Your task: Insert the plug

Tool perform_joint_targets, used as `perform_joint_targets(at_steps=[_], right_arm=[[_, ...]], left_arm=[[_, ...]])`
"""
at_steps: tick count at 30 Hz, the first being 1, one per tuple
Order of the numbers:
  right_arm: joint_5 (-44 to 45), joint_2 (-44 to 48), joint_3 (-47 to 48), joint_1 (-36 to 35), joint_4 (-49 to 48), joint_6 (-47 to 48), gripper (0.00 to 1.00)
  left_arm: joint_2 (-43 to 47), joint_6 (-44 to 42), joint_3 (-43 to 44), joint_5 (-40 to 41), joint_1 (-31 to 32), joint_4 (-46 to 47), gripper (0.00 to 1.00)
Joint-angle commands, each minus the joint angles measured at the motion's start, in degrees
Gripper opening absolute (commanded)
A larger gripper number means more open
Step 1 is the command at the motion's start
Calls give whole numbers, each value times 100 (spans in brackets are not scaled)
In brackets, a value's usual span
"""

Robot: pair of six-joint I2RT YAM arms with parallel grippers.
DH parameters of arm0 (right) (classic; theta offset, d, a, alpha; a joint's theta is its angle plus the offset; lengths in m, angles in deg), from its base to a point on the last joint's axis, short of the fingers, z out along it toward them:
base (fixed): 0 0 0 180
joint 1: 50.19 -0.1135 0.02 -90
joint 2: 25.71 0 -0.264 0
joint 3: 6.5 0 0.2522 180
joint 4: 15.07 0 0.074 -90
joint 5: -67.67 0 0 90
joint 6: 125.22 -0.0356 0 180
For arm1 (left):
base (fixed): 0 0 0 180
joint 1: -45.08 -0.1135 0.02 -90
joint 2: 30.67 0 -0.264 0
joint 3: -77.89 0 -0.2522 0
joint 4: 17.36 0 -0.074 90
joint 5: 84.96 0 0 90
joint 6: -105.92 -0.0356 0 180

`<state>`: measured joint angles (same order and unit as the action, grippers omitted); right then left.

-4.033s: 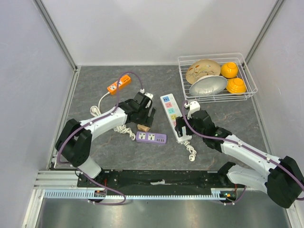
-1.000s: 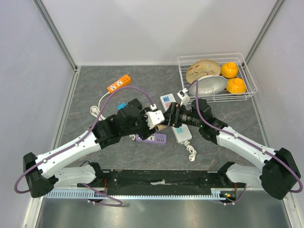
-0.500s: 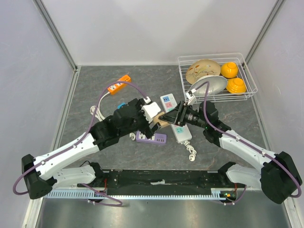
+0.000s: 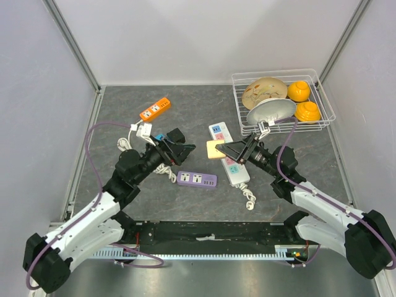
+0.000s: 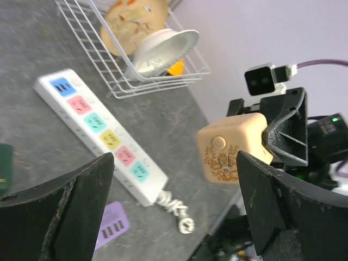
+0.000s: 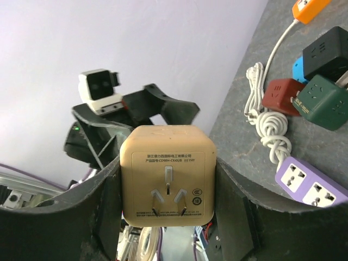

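Nearest, the purple strip (image 4: 197,179) lies on the table (image 4: 124,111) just left of the white power strip (image 4: 237,174), its sockets unused. Above the white power strip, the right tool (image 4: 226,150) grips the beige cube plug (image 6: 168,182) clear of the table, prongs facing its own wrist. Left of that, the left tool (image 4: 185,151) gapes wide, empty. Insertion is not yet done; turning and lowering likely remain. The wire basket (image 4: 322,99) stands beyond.

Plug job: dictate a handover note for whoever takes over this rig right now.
Right gripper: shut on the beige plug, held in the air near the white power strip.
Left gripper: open, empty, facing the plug.
Purple strip and orange strip lie on the table.
Done: plug picked up.
To do: choose a socket, line up the prongs, push it in.
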<state>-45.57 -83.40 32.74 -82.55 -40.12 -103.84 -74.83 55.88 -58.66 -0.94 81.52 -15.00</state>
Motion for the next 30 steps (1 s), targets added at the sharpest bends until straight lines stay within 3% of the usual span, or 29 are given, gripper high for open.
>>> perform_joint_targets(at_steps=[1,5,7,30], right_arm=[[250,109,-86,19,-1137,-406,0],[224,56,-78,19,-1261,-468,0],[215,30,-78,19,-1287,-494,0],[189,-269,37,-122,-1700,-530,0]], left_arm=[[-408,1953,-358,-1203,-270,2077,100],[-935,2497,-403,-1722,-270,3307,100],[-1146,2569,-359,-1836,-270,3476,100],[-2026,2384,230,-2013,213,3459,98]])
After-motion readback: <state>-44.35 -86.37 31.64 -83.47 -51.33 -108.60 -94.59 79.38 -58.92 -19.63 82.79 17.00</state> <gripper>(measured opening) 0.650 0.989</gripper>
